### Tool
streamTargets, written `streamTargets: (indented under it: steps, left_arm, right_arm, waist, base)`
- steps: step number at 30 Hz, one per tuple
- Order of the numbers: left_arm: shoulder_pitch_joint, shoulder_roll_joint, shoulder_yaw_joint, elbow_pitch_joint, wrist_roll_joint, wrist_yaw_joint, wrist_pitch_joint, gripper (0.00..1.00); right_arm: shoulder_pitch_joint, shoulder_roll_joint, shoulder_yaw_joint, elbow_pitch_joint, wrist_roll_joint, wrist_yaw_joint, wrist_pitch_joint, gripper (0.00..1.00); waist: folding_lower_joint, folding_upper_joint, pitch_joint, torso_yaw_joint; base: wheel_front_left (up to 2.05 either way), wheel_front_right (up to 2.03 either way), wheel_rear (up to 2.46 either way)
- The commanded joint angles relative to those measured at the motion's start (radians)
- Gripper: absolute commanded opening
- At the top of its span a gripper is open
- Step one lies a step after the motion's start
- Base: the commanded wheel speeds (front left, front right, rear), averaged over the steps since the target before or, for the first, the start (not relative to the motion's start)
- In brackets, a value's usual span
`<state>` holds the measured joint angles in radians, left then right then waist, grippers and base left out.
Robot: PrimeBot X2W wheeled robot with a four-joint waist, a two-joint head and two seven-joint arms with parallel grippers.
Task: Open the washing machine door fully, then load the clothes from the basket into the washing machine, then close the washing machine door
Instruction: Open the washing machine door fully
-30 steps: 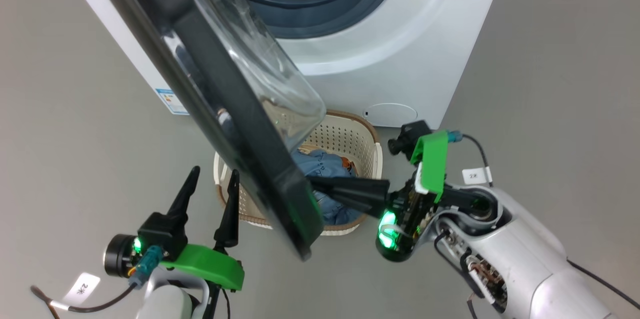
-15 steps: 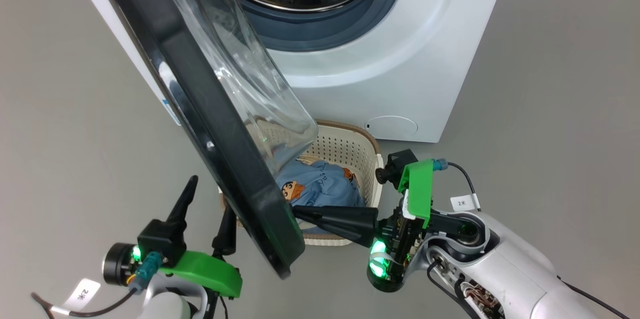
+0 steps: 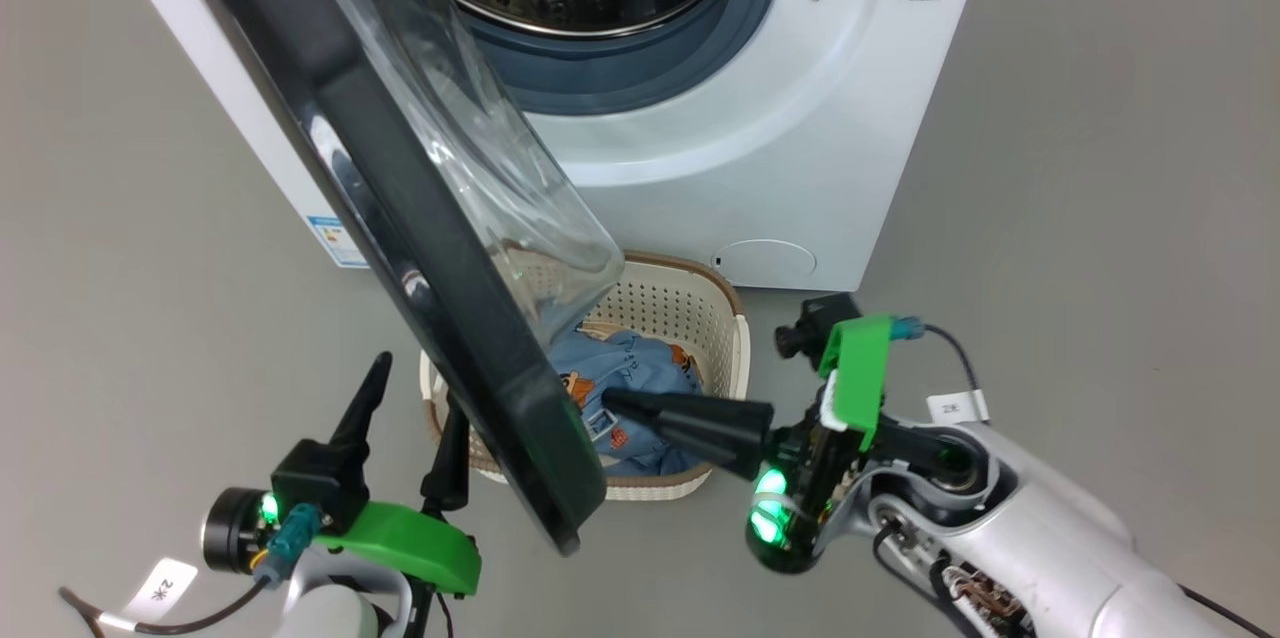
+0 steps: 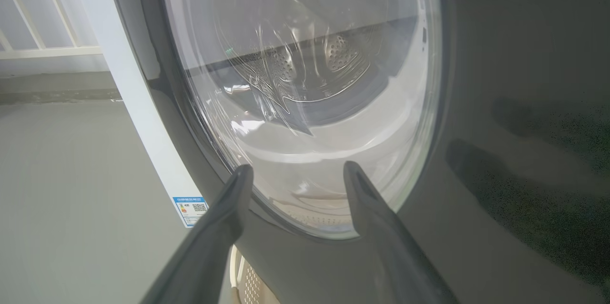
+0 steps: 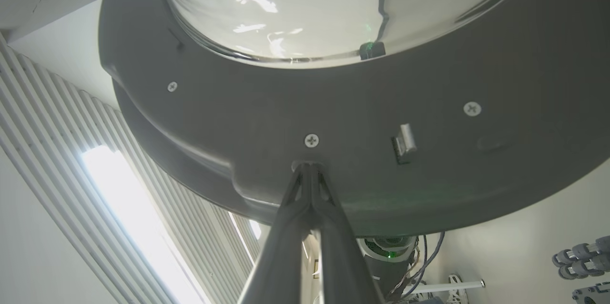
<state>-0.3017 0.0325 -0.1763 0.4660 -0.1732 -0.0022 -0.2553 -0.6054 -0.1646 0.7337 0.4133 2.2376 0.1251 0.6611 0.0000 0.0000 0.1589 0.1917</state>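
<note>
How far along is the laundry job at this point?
Done: the door is unlatched and stands part open. In hand: the shut right gripper has its tips clear of the door's inner face; the left gripper hangs open outside it. Left: the clothes lie in the basket; loading and closing remain.

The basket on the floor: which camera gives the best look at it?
The head view: the basket sits before the washing machine with the clothes inside, partly hidden behind the open door. The left wrist view catches a sliver of its perforated wall below the door. The right wrist view faces the door's inner side.
</note>
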Motion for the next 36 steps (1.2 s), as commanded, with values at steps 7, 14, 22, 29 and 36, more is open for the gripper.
streamTargets:
  steps: [7,14,22,29,36]
  left_arm:
    - [0.004,0.02,0.045,-0.011,0.016,-0.003,-0.006,1.0]
    - [0.009,0.025,0.058,-0.007,0.02,-0.004,-0.006,1.0]
    - [0.025,0.031,0.074,-0.003,0.018,-0.006,-0.006,1.0]
    - [0.053,0.043,0.093,-0.006,0.017,-0.005,-0.006,1.0]
    - [0.071,0.042,0.1,-0.015,0.015,0.001,-0.006,1.0]
  right_arm:
    - [0.032,-0.045,-0.12,-0.094,-0.067,0.006,-0.169,0.0]
    - [0.114,-0.125,-0.257,-0.186,-0.272,0.006,-0.381,1.0]
    - [0.196,-0.23,-0.301,-0.202,-0.554,0.006,-0.611,1.0]
    - [0.253,-0.303,-0.313,-0.117,-0.834,0.006,-0.858,1.0]
    - [0.294,-0.286,-0.445,0.02,-1.209,0.006,-0.921,1.0]
  waist:
    - [0.0,0.0,-0.009,-0.017]
    - [0.0,0.0,-0.024,-0.033]
    - [0.0,0.0,-0.044,-0.049]
    - [0.0,0.0,-0.069,-0.075]
    - [0.0,0.0,-0.086,-0.09]
  base:
    - [0.0,0.0,0.0]
    - [0.0,0.0,0.0]
    - [0.0,0.0,0.0]
    - [0.0,0.0,0.0]
    - [0.0,0.0,0.0]
